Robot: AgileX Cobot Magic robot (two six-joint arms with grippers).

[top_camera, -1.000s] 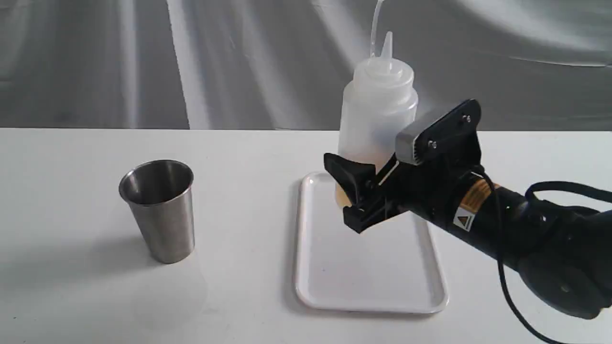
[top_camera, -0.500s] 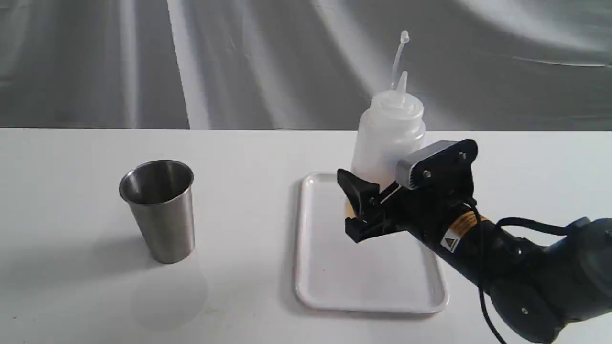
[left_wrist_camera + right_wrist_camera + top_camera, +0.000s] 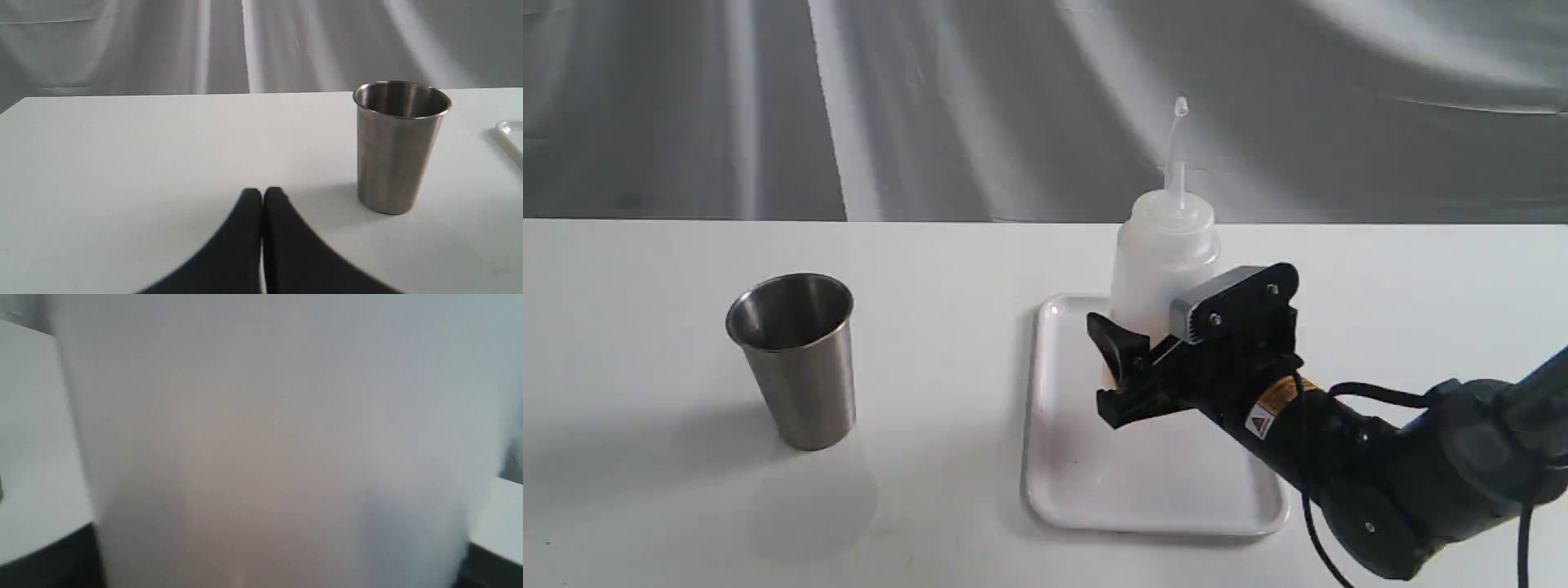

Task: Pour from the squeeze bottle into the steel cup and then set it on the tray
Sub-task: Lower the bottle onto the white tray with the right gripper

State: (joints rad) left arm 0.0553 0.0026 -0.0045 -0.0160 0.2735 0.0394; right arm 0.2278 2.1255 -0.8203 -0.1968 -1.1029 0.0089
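Light: soft, bright, spreading evenly | shadows: cup (image 3: 796, 367) casting a faint one on the bench (image 3: 645, 286) | focus: bottle (image 3: 278, 449) blurring completely in right wrist view

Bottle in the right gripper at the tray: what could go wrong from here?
1. The right gripper hides the base of the bottle, so I cannot tell whether it rests on the tray. Opening too early could drop and tip it.
2. The bottle is tall and slim with a long nozzle, and it is gripped low. A finger dragging on it as the gripper opens or backs away might topple it.
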